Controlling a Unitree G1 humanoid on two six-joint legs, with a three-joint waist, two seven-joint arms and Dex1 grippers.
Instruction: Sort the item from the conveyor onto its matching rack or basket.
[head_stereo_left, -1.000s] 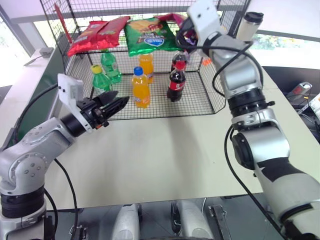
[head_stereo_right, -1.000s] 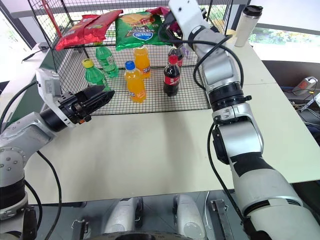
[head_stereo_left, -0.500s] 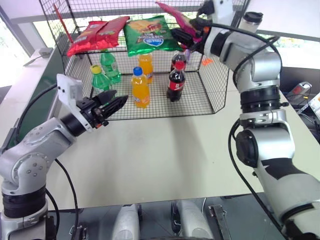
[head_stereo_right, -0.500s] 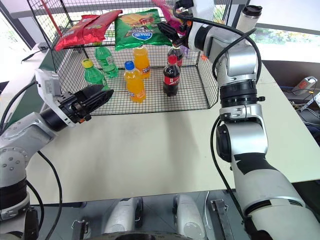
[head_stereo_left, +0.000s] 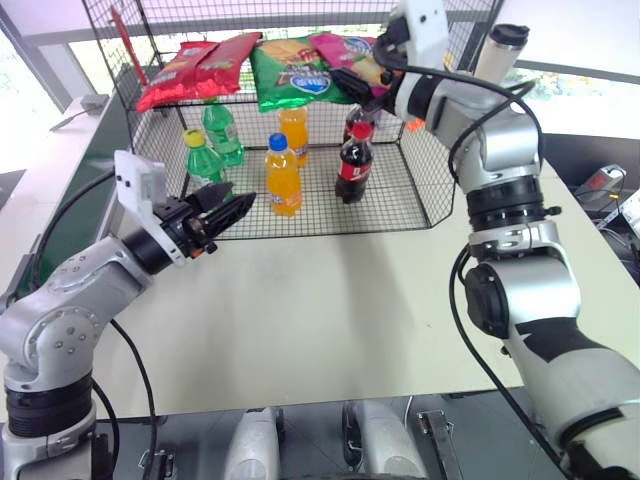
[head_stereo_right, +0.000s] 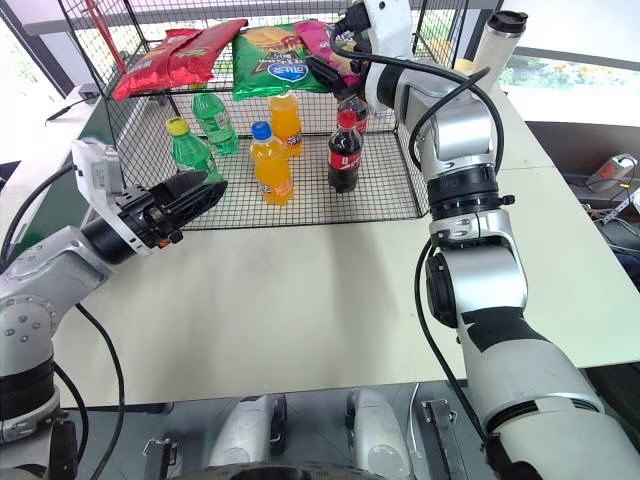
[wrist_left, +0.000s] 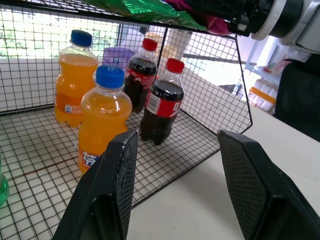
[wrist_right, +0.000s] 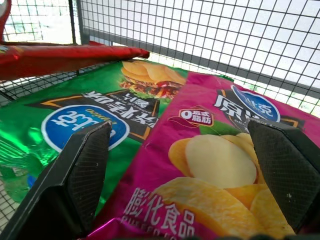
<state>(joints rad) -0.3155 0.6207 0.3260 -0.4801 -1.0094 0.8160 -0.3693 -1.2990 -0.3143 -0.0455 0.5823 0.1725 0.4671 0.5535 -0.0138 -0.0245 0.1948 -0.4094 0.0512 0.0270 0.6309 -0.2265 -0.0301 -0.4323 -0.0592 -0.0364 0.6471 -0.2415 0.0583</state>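
Where it hung gripped, the pink bag (wrist_right: 210, 165) now lies on the rack (head_stereo_left: 420, 190), right hand (wrist_right: 180, 165) open.

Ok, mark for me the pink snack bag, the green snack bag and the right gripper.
pink snack bag (wrist_right: 220, 165), right wrist view, on the yellow chip picture on its face.
green snack bag (wrist_right: 75, 125), right wrist view, on its blue oval logo.
right gripper (wrist_right: 180, 165), right wrist view, midway between its two open fingertips.

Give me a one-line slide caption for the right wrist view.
Open right gripper over the pink snack bag lying beside the green snack bag on the wire rack's upper tier.
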